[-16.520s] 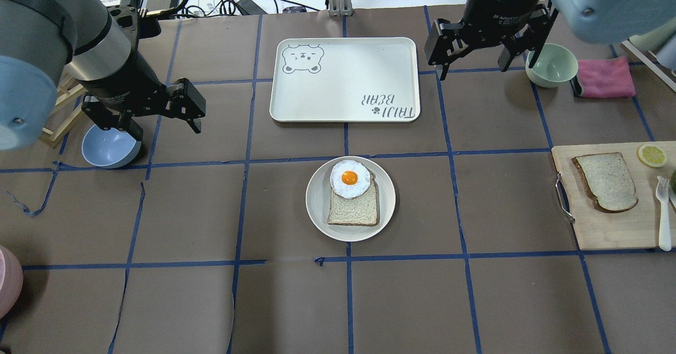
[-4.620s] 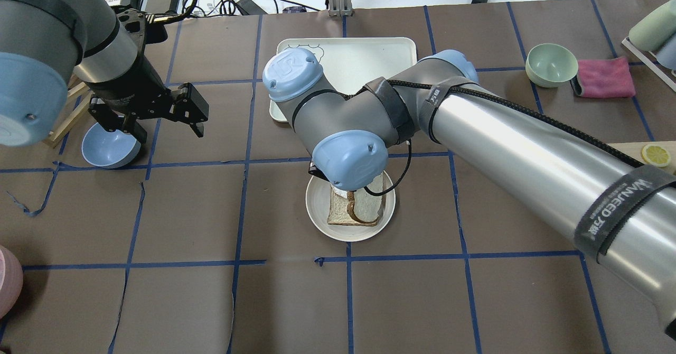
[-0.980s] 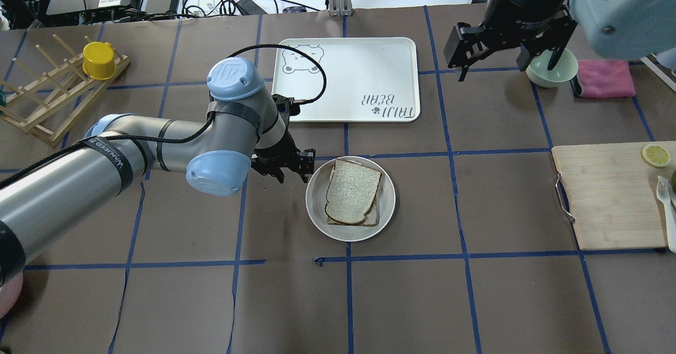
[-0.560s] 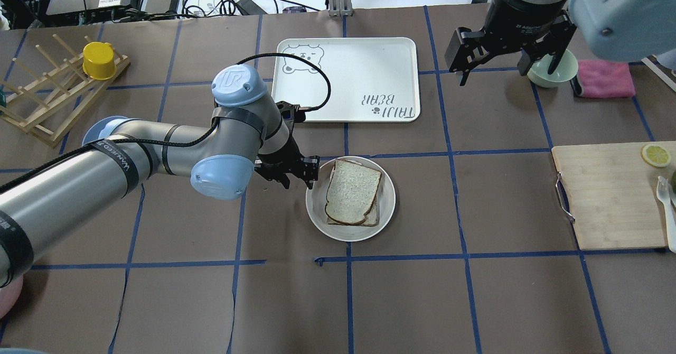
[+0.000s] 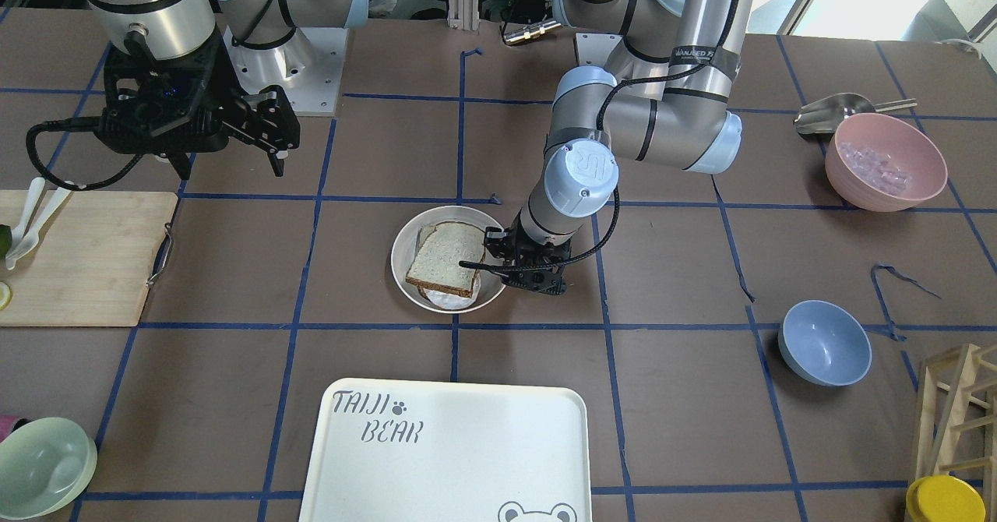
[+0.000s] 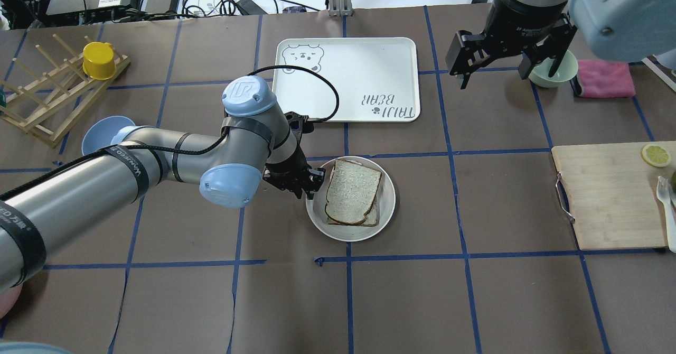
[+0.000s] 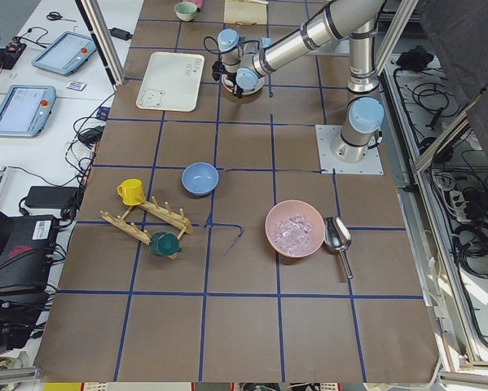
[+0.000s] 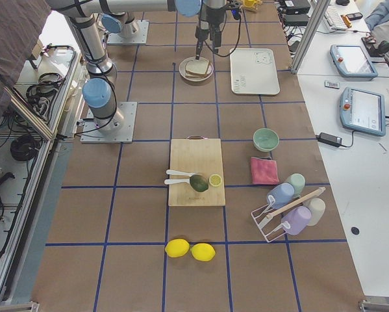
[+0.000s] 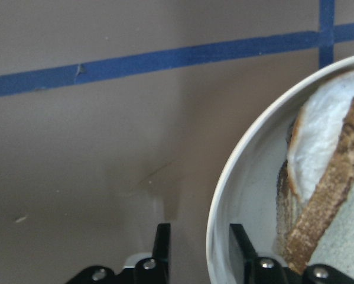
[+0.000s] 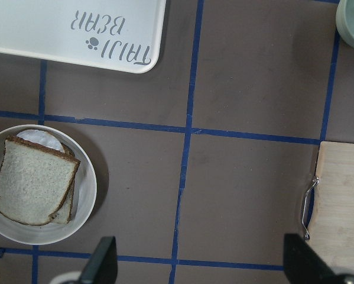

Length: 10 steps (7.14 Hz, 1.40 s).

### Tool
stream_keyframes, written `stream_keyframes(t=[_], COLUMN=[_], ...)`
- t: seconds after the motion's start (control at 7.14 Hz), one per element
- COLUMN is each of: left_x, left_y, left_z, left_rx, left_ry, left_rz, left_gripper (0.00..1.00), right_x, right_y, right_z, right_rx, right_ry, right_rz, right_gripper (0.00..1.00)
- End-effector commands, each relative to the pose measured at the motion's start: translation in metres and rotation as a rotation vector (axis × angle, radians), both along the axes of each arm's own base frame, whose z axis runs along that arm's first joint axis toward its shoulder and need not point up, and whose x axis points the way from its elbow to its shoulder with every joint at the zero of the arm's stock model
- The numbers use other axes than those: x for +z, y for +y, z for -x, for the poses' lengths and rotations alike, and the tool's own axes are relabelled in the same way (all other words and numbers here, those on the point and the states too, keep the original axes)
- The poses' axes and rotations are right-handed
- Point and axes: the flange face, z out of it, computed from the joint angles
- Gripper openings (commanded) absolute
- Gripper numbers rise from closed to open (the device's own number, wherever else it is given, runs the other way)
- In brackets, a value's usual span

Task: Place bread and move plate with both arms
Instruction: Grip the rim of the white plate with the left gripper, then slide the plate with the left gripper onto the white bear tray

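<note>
The dark-crusted bread (image 6: 353,190) lies on a paler slice and a fried egg in the round off-white plate (image 6: 388,195), mid-table. My left gripper (image 6: 311,182) is low at the plate's left edge. In the left wrist view it is open (image 9: 197,236), one finger outside and one inside the rim (image 9: 247,154), with the bread's crust (image 9: 330,189) close by. My right gripper (image 6: 508,76) is open and empty, raised at the far right. Its wrist view shows the plate (image 10: 85,201) and the bread (image 10: 35,183) from above.
The white TAIJI BEAR tray (image 6: 346,76) lies just beyond the plate. A wooden cutting board (image 6: 612,195) with a lemon slice and a spoon is at the right. A green bowl (image 6: 565,66), a blue bowl (image 6: 100,132) and a wooden rack (image 6: 47,95) stand at the sides.
The right arm laid the bread on the plate and drew back to the far right. In the last second my left gripper has moved right, up to the plate's rim.
</note>
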Motion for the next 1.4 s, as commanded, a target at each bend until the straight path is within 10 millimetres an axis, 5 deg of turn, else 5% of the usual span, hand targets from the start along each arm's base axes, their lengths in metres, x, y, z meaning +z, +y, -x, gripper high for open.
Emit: stream_keyframes(t=[0.0, 0.56, 0.84, 1.12, 1.26], left_x=[0.004, 0.057, 0.090, 0.092, 0.101], left_y=[-0.003, -0.032, -0.056, -0.087, -0.110], left_z=[-0.001, -0.002, -0.022, -0.056, -0.057], left_rx=[0.005, 0.064, 0.125, 0.179, 0.176], left_ry=[0.005, 0.075, 0.140, 0.145, 0.145], left_rz=[0.013, 0.036, 0.016, 0.041, 0.070], left_gripper=[0.00, 0.00, 0.00, 0.00, 0.00], right_x=[-0.001, -0.002, -0.002, -0.003, -0.003], right_y=[0.000, 0.000, 0.000, 0.000, 0.000], right_z=[-0.001, -0.001, -0.001, -0.001, -0.001], right_rx=[0.001, -0.001, -0.001, -0.002, -0.002], right_ry=[-0.003, -0.003, -0.003, -0.004, -0.004], right_rz=[-0.003, -0.007, -0.007, -0.009, -0.009], right_gripper=[1.00, 1.00, 1.00, 1.00, 1.00])
